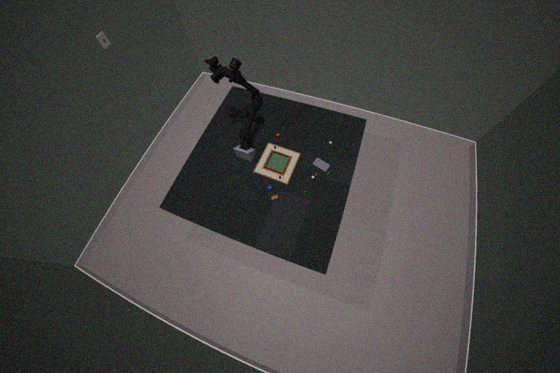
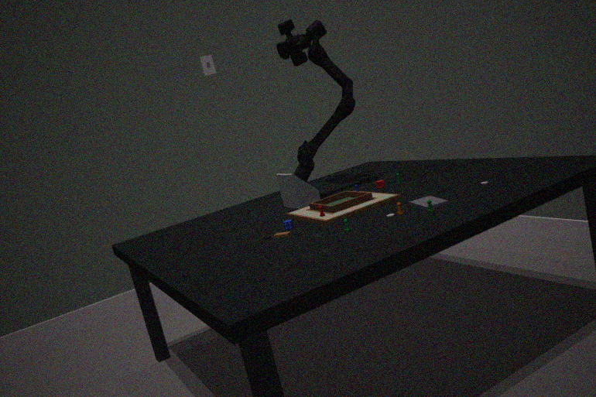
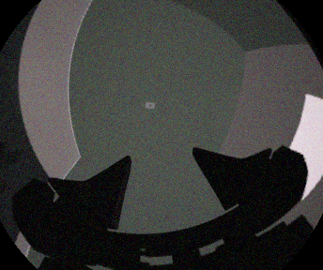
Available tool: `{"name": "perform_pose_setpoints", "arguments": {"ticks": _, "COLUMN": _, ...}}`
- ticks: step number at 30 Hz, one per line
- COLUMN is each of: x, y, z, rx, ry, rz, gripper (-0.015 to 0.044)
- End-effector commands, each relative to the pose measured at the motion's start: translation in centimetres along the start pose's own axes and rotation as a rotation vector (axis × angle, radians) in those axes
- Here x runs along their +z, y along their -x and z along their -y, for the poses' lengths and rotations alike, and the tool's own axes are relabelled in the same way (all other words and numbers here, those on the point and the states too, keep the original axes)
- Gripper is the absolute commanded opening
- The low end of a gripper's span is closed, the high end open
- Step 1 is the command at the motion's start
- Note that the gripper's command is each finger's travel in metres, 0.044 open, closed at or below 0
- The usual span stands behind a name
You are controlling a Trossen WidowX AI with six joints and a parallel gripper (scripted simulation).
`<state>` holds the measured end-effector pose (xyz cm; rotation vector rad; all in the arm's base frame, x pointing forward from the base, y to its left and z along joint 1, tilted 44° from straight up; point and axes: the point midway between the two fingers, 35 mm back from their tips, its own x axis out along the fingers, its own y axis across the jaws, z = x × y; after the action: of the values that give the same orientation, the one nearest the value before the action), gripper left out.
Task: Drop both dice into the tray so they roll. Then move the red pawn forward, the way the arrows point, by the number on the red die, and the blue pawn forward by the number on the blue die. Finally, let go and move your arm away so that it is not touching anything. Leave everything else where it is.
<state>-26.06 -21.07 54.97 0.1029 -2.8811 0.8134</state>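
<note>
My gripper [image 1: 212, 70] [image 2: 282, 37] [image 3: 162, 155] is open and empty, raised high above the table and pointing at the wall. The board [image 1: 258, 168] [image 2: 378, 199] lies by the arm's base, with the brown-rimmed green tray [image 1: 265, 162] [image 2: 337, 205] in its middle. The red die [image 1: 277, 134] [image 2: 380, 183] lies on the table beyond the board. The blue die [image 1: 269, 187] [image 2: 287, 224] lies on the table on the near side. The red pawn [image 1: 280, 176] [image 2: 321, 210] and the blue pawn [image 1: 275, 146] [image 2: 356, 186] stand on opposite edges of the board.
Green pawns [image 1: 305, 192] [image 2: 345, 224], an orange pawn [image 1: 316, 174] [image 2: 399, 208], white tokens [image 1: 330, 142] [image 2: 484, 183], a grey card [image 1: 320, 163] [image 2: 426, 199] and a small wooden piece [image 1: 274, 196] [image 2: 281, 234] lie around the board. A wall plate [image 3: 149, 105] faces the wrist.
</note>
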Motion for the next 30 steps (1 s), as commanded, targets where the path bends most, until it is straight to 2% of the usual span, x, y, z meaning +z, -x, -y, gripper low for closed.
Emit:
{"name": "perform_pose_setpoints", "arguments": {"ticks": 1, "x": 0.1, "y": 0.1, "z": 0.1, "rx": -0.004, "ry": -0.003, "rz": 0.002, "gripper": 0.0374}}
{"name": "perform_pose_setpoints", "arguments": {"ticks": 5, "x": 1.4, "y": 1.7, "z": 1.7, "rx": -0.086, "ry": -0.086, "rz": 0.065, "gripper": 0.0275}}
{"name": "perform_pose_setpoints", "arguments": {"ticks": 13, "x": 6.5, "y": 9.0, "z": 7.1, "rx": -0.350, "ry": -0.355, "rz": 0.364, "gripper": 0.0275}}
{"name": "perform_pose_setpoints", "arguments": {"ticks": 22, "x": 12.3, "y": 22.2, "z": 11.1, "rx": -0.569, "ry": -0.612, "rz": 0.906, "gripper": 0.0275}}
{"name": "perform_pose_setpoints", "arguments": {"ticks": 30, "x": 15.3, "y": 35.8, "z": 9.6, "rx": -0.578, "ry": -0.703, "rz": 1.476, "gripper": 0.0275}}
